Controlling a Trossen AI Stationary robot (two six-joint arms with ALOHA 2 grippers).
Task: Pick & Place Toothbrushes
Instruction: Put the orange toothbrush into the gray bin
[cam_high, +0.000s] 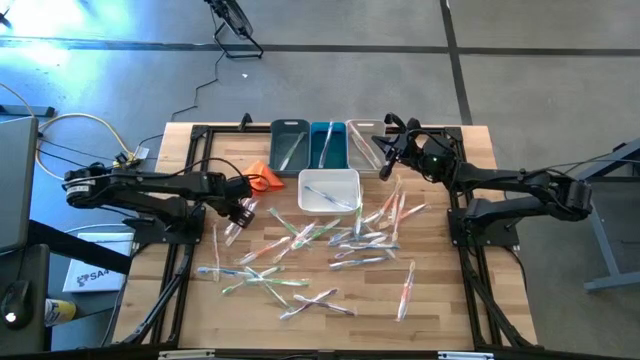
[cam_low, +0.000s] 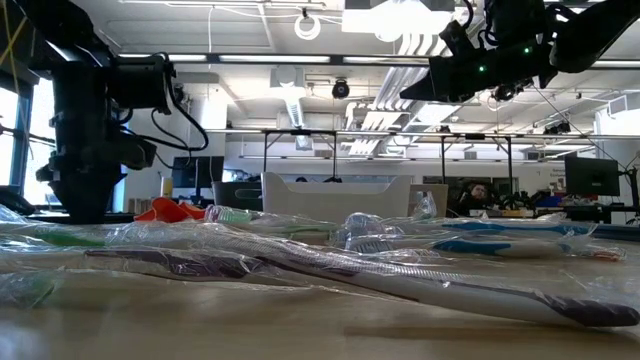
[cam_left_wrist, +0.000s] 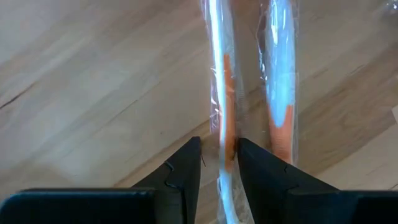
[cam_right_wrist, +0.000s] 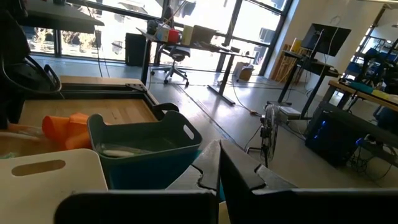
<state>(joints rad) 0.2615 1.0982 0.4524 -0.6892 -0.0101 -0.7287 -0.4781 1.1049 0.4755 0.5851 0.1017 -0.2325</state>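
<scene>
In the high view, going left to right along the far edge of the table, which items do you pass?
Orange cloth → dark grey bin → teal bin → clear bin → right gripper, shut, right by the clear bin.

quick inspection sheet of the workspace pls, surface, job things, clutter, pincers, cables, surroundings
surface: wooden table, black frame rails along its sides
job's things: wrapped toothbrushes scattered mid-table; some in the white bin and three rear bins
clutter: orange cloth beside the white bin
grippers: left pincer low over the table, part open around an orange toothbrush; right pincer shut, empty, raised near the rear bins
cables: cream cable and a black lead on the floor
surroundings: desks, monitors, a seated person behind
</scene>
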